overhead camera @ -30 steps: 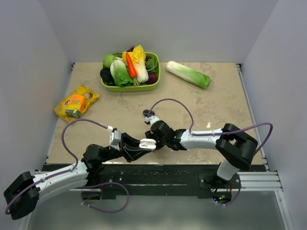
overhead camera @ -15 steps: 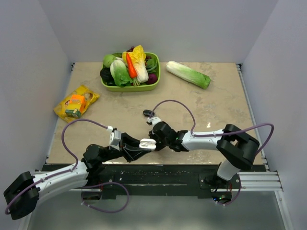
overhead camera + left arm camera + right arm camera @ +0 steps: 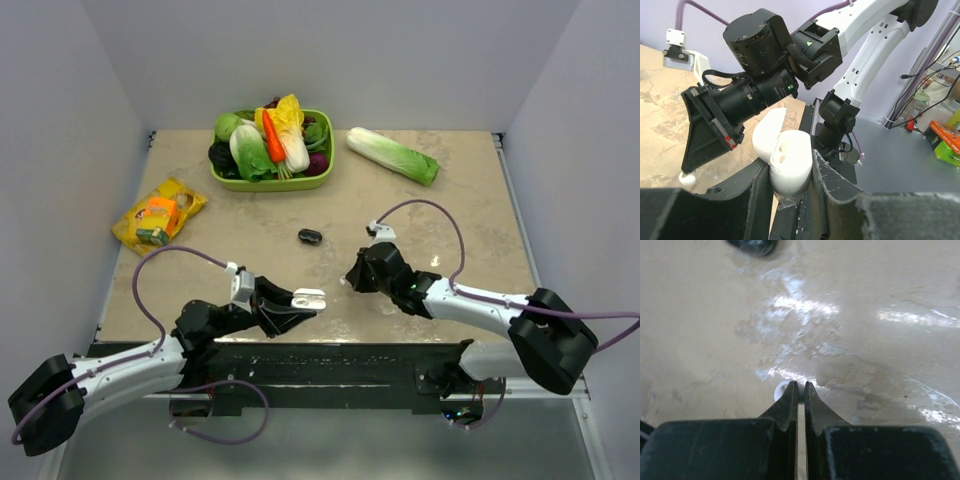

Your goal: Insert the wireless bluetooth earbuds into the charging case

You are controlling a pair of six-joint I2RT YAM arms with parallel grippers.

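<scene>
My left gripper point(image 3: 300, 303) is shut on the white charging case point(image 3: 309, 297) and holds it well above the table's near edge. In the left wrist view the case point(image 3: 790, 167) sits between the fingers with its lid point(image 3: 769, 131) swung open and two sockets showing. My right gripper point(image 3: 350, 280) is low over the table to the right of the case, apart from it. Its jaws are pinched on a small white earbud point(image 3: 782, 391), which also shows in the left wrist view point(image 3: 686, 179). I see no second earbud.
A black oval object point(image 3: 310, 237) lies on the table beyond the grippers and shows in the right wrist view point(image 3: 752, 245). A green basket of vegetables point(image 3: 322, 176) and a loose cabbage point(image 3: 392, 155) are at the back. A yellow snack bag point(image 3: 158, 213) lies at the left.
My right gripper has drawn away from the case to the right, uncovering the black oval object. The left gripper and the case have stayed put.
</scene>
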